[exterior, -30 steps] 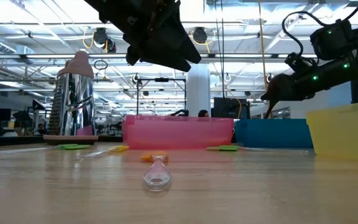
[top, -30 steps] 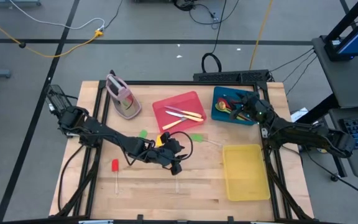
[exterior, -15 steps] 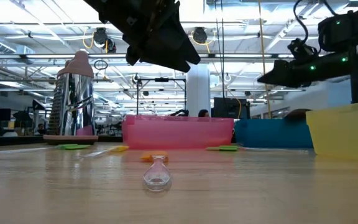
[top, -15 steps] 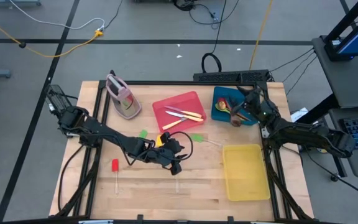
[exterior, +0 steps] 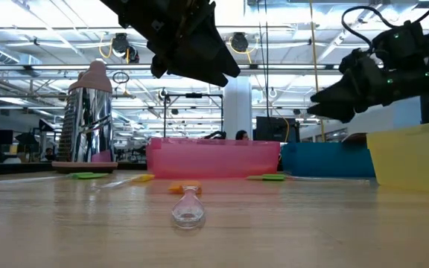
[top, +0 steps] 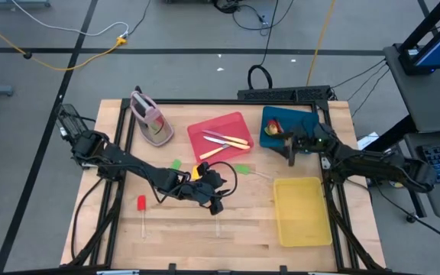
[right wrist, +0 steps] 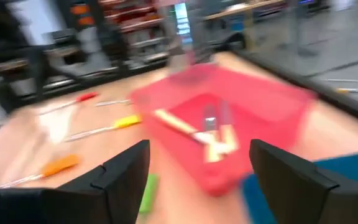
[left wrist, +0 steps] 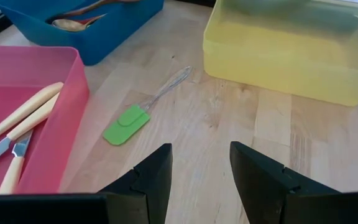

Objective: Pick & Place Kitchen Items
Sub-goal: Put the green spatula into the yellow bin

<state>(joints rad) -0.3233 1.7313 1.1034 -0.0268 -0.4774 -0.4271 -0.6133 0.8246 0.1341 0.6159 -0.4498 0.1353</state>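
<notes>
Your left arm reached low across the table's middle, and your left gripper [left wrist: 199,180] hung above bare wood with its fingers apart and nothing between them; the green spatula [left wrist: 127,124] lay flat just ahead of those fingers, its clear handle pointing away toward the yellow tray [left wrist: 291,53]. The red tray [left wrist: 39,112] sat just beside the gripper, holding the cream-handled knives [left wrist: 23,118], and the blue tray [left wrist: 114,34] stood farther ahead with brown spoons [left wrist: 73,22] in it. Your right gripper [top: 292,145] was raised over the near edge of the blue tray, fingers wide apart and empty, its camera looking across the red tray. Compared with half a second earlier, your right gripper had swung off the blue tray's middle to its near edge, while your left arm had not moved at all. From above, your left arm covered the orange-headed piece [top: 198,173] in part, and a red-headed piece [top: 141,204] lay well behind that gripper. In the low view the clear handle end [exterior: 188,208] of one utensil showed clearly. The right wrist view was smeared, so you could not make out the small pieces beyond the red tray there.
</notes>
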